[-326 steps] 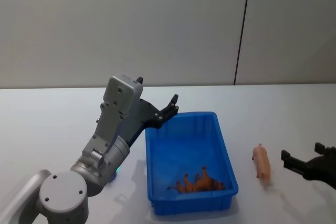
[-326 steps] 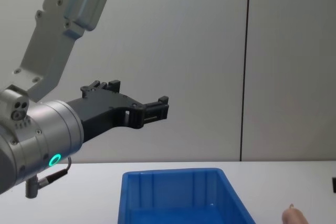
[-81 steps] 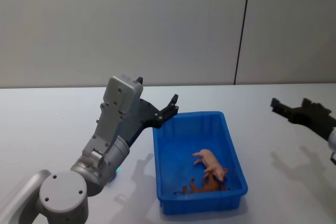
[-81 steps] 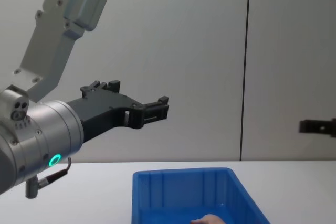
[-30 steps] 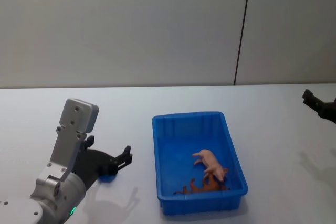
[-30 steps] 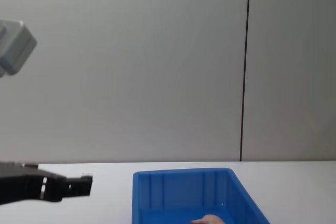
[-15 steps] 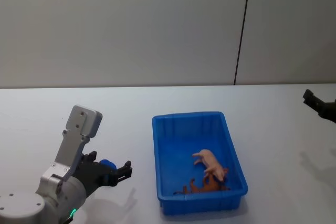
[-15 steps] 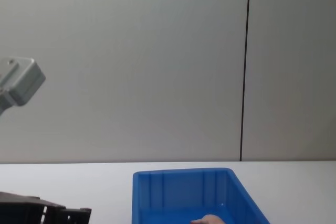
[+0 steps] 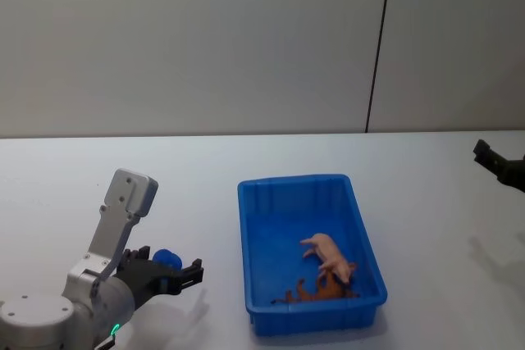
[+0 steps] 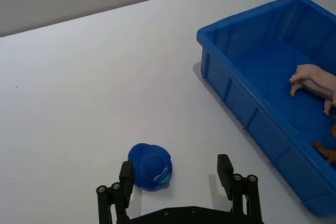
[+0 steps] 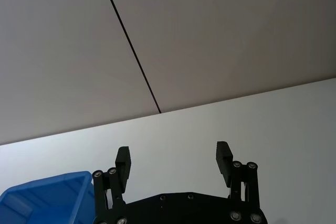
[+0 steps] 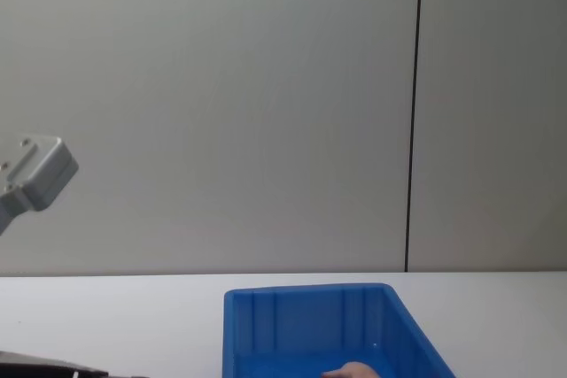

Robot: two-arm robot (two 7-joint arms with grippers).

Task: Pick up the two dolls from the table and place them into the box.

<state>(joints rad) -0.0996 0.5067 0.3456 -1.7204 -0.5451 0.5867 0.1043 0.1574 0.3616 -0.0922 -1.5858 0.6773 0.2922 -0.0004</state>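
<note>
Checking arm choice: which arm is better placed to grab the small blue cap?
Left: its open end effector is right at the blue cap; the right end effector is far beyond the box.

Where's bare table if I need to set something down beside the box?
Bare table lies right of the box and behind it to the wall. Left is crowded: a blue cap lies by the open left gripper.

A plain grey wall (image 9: 189, 38) rises behind the white surface (image 9: 426, 170), split by one thin dark vertical seam (image 9: 378, 47). Light falls soft and even.
</note>
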